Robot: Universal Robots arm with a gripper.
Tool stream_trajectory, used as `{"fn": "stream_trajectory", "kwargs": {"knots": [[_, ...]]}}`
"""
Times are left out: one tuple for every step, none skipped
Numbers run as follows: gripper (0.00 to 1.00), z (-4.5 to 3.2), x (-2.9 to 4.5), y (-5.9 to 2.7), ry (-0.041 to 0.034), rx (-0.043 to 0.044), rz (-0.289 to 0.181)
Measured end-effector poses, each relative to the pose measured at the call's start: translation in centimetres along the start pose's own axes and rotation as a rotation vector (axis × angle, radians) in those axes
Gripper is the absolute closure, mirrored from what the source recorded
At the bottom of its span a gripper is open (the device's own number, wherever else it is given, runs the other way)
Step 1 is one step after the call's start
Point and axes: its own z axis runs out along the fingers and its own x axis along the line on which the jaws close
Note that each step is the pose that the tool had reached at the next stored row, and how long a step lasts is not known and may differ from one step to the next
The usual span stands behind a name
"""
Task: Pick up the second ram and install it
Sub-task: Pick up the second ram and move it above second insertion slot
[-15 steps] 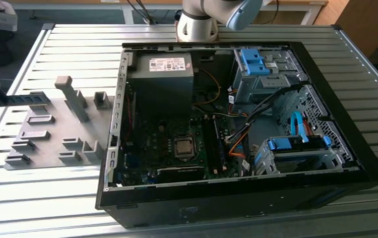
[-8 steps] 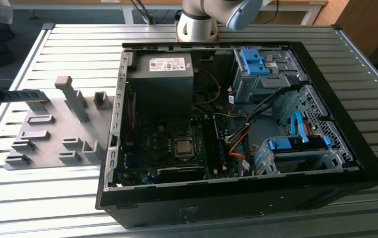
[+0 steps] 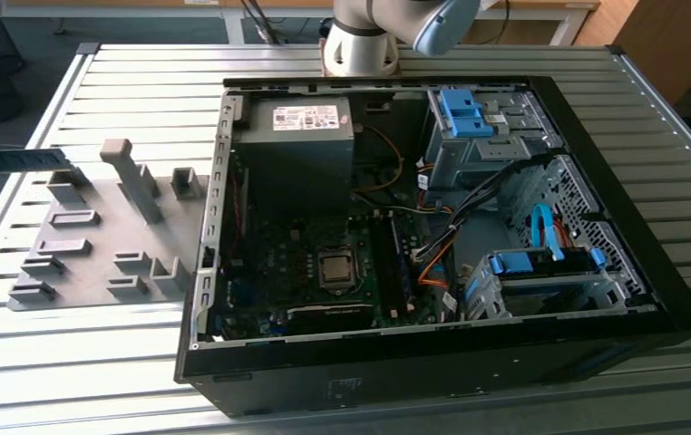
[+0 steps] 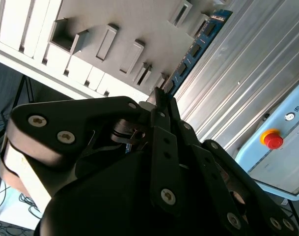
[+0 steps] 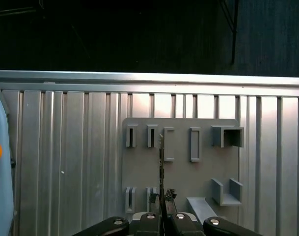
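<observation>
Memory stick in transit: the second ram (image 5: pixel 161 162), a thin dark strip edge-on in the first wrist view and a blue-green board in the second wrist view, is clamped at one end between the closed fingers of the gripper (image 5: pixel 162 204). It sits over the grey holder plate (image 5: pixel 139 172) on the ribbed metal tabletop (image 5: pixel 66 172). Fitting it well will likely mean keeping the board level on the way to the open computer case (image 3: pixel 321 376). Its long edge should then line up with the memory slots (image 3: pixel 396 258) beside the processor (image 3: pixel 337 268), and the push should go straight down without twisting. The wrist faces down onto the plate, the stick projecting straight out from the gripper. The arm's base (image 3: pixel 364 41) stands beyond the case in the exterior view.
</observation>
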Motion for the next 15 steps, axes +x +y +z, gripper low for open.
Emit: {"fn": "stream_trajectory", "kwargs": {"knots": [[0.86,-0.23,-0.01,0.00,0.0000,0.0000,0.000],[0.86,-0.47,-0.02,0.00,-0.0001,0.0001,0.000],[0.86,-0.70,-0.02,0.01,-0.0001,0.0000,0.000],[0.86,-0.93,-0.03,0.01,0.0000,0.0000,0.000],[0.86,-1.18,-0.03,0.01,0.0000,0.0000,0.000],[0.86,-1.44,-0.04,0.01,0.0000,0.0000,0.000],[0.86,-1.67,-0.05,0.01,-0.0001,0.0001,0.000],[0.86,-1.83,-0.06,0.02,0.0001,-0.0001,0.000],[0.86,-1.84,-0.07,0.02,0.0006,0.0002,0.000],[0.86,-1.84,-0.07,0.02,0.0007,0.0002,0.000],[0.86,-1.84,-0.07,0.02,0.0009,0.0002,0.000],[0.86,-1.85,-0.07,0.02,0.0010,0.0001,0.000],[0.86,-1.85,-0.07,0.02,0.0011,0.0001,0.000],[0.86,-1.86,-0.08,-0.01,0.0011,0.0000,0.000],[0.86,-1.87,-0.08,-0.05,0.0012,-0.0001,0.000]]}}
